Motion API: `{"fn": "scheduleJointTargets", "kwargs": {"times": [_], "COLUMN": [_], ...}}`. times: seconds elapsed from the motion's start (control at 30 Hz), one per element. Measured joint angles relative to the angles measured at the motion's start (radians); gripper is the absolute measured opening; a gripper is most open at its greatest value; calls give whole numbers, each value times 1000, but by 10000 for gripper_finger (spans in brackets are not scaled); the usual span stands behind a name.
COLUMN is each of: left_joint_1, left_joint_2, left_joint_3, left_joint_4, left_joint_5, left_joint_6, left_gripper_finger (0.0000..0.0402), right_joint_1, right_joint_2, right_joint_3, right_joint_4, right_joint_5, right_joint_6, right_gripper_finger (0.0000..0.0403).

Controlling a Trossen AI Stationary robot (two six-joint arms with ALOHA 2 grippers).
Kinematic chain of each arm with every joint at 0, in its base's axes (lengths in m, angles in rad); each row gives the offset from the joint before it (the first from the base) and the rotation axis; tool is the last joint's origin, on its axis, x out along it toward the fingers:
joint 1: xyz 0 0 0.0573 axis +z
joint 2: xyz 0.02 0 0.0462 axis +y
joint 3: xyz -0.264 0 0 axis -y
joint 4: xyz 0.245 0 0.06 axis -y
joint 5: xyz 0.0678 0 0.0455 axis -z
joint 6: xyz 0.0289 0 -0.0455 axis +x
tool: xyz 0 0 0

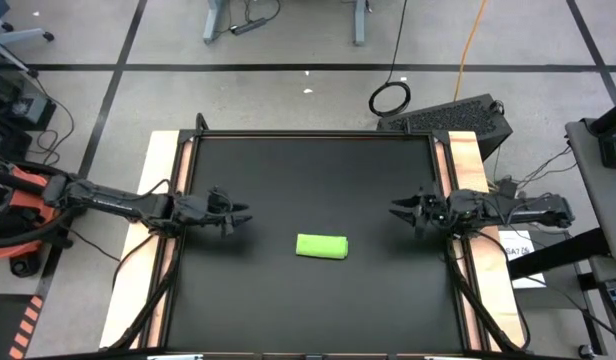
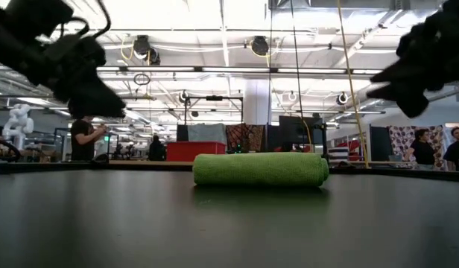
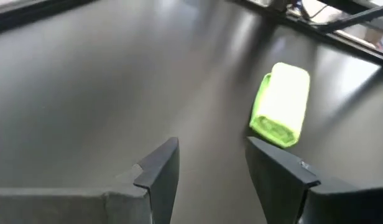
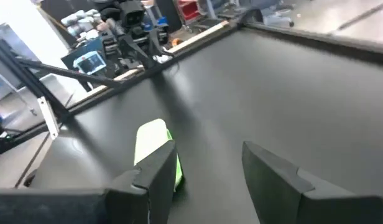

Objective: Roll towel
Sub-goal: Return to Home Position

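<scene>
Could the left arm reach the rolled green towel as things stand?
Probably yes. The towel lies alone on the black mat, and the left hand, open and empty, hangs over bare mat beside it. The right hand is on the towel's far side, out of the path.

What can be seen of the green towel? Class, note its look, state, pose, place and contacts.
The towel is a plain, bright lime-green cloth, soft-looking, rolled into a short cylinder lying on its side. It rests on the black mat, near the middle. Nothing else touches it: the left gripper and right gripper hang open, apart from it on either side.
</scene>
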Motion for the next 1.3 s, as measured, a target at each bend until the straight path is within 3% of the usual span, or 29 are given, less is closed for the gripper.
{"fn": "scheduleJointTargets", "kwargs": {"times": [0.17,0.43,1.3], "left_joint_1": [0,0,0], "left_joint_2": [-70,-118,-106], "left_joint_3": [-99,-185,-188], "left_joint_4": [62,51,71], "left_joint_5": [-28,-34,-30], "left_joint_6": [-59,-160,-83], "left_gripper_finger": [189,189,189], "right_joint_1": [0,0,0], "right_joint_2": [-101,-127,-125], "right_joint_3": [-88,-84,-84], "right_joint_4": [3,0,-1], "right_joint_5": [35,196,177], "right_joint_6": [57,9,15], "right_gripper_finger": [173,173,173]}}
